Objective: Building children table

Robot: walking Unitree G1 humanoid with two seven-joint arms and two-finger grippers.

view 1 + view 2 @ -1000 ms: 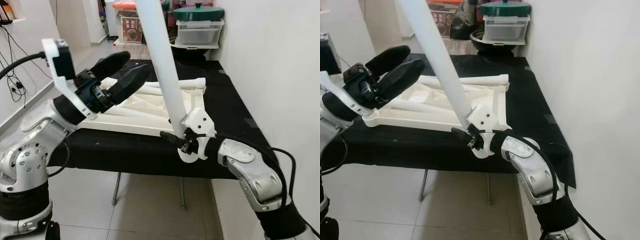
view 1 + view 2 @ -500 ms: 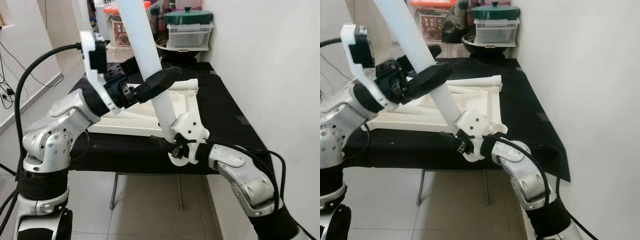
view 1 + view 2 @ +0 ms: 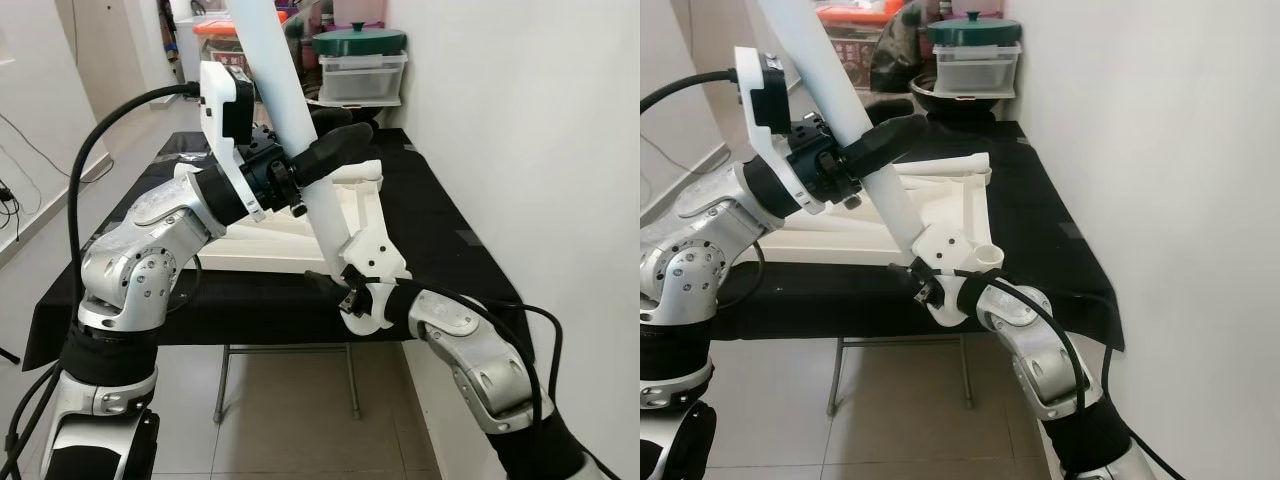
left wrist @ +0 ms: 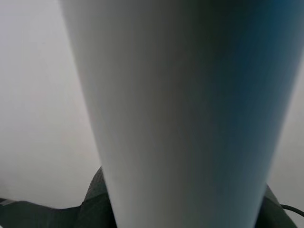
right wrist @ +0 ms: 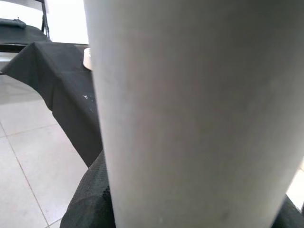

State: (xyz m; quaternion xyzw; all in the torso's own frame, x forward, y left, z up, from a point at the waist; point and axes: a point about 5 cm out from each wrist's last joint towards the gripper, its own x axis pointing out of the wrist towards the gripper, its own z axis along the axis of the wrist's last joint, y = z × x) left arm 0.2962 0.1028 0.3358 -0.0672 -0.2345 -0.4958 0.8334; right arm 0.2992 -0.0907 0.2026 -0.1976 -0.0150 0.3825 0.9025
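Observation:
A long white table leg (image 3: 285,100) slants up and to the left over the front edge of the black-clothed table (image 3: 440,220). My right gripper (image 3: 342,282) is shut on the leg's lower end, just in front of the table edge. Higher up, my left gripper (image 3: 325,135) is shut on the leg, one black finger (image 3: 335,148) crossing in front and the other behind. The white table-top frame (image 3: 262,250) lies flat on the cloth behind the leg. Both wrist views look along the leg (image 4: 180,109) (image 5: 190,104), with black fingers (image 4: 97,204) beside it.
A white wall (image 3: 520,150) runs along the table's right side. At the table's far end stand a clear box (image 3: 362,78) with a green-lidded pot (image 3: 360,42) on it and an orange-lidded bin (image 3: 215,28). Tiled floor (image 3: 290,420) lies in front.
My left gripper, open and to the left of the leg a second ago, has swung right and closed around it. The right gripper has kept its hold. The camera view has shifted.

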